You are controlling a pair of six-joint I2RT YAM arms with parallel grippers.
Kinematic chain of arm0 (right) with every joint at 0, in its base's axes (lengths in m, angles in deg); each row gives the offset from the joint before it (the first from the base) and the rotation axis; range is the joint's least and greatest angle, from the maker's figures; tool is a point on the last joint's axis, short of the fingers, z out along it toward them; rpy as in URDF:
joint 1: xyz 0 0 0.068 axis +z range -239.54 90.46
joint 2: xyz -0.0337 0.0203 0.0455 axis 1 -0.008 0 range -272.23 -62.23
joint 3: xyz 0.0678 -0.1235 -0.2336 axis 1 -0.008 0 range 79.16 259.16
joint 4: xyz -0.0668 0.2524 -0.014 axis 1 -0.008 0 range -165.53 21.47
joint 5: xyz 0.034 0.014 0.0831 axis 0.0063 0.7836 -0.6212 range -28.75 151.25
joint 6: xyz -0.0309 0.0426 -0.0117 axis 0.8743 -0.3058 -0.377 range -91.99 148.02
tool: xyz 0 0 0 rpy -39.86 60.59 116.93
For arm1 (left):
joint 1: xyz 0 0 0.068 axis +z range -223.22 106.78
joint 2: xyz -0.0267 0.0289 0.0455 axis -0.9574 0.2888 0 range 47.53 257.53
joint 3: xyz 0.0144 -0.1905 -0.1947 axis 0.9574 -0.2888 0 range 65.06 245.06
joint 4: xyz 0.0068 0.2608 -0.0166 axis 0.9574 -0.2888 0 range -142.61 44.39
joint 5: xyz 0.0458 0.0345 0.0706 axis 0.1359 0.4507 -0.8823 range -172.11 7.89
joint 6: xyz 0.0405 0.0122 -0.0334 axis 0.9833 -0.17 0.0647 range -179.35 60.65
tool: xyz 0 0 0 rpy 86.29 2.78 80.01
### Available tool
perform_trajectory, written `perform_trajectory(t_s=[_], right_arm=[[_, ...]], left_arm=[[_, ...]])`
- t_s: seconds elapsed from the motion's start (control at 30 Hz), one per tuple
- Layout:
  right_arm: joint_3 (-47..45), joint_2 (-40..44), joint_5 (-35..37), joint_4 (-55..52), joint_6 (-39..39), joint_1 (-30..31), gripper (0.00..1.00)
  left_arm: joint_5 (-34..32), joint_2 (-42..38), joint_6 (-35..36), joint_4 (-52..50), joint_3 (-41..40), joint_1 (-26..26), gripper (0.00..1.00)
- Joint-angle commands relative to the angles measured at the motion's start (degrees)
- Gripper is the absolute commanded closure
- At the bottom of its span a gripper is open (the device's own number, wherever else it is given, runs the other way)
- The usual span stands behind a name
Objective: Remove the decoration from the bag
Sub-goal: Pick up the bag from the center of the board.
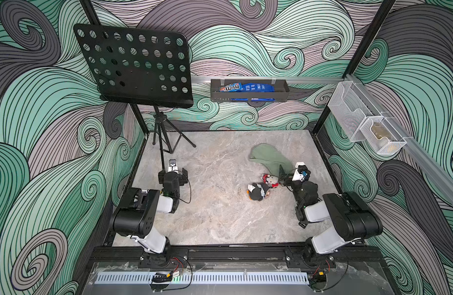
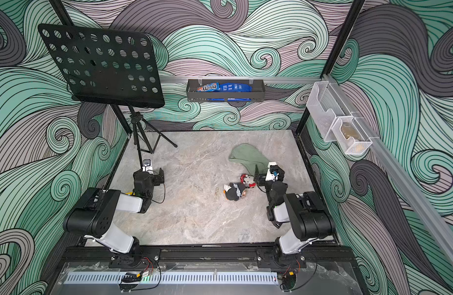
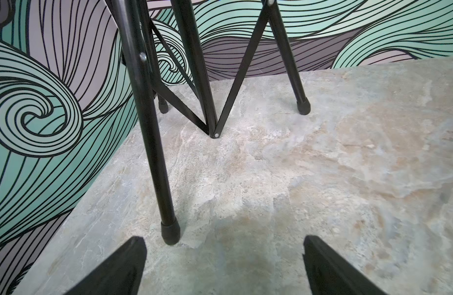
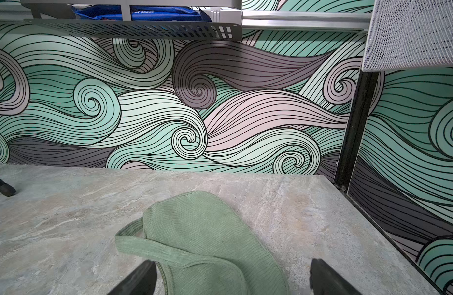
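Green bag (image 1: 270,158) lies flat, plush decorations (image 1: 258,192) beside.

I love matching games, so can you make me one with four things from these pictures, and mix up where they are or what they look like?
Things:
1. bag
2. music stand
3. candy packets
4. plush toys

Descriptions:
A. black, full of round holes
B. inside the wall basket
C. a little heap right beside the bag
D. plain green, lying flat

Pairs: 1-D, 2-A, 3-B, 4-C
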Motion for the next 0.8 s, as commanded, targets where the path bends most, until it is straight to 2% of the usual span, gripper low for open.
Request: perform_trajectory(t_s=[0.0, 0.77], right_arm=[[-0.3, 0.0, 1.1, 0.3, -0.3, 0.4, 0.01], [0.1, 0.1, 0.0, -0.2, -0.3, 0.1, 0.01]], left_arm=[[0.1, -0.4, -0.3, -0.2, 1.1, -0.3, 0.01], [0.1, -0.4, -0.3, -0.2, 1.1, -0.3, 0.01]])
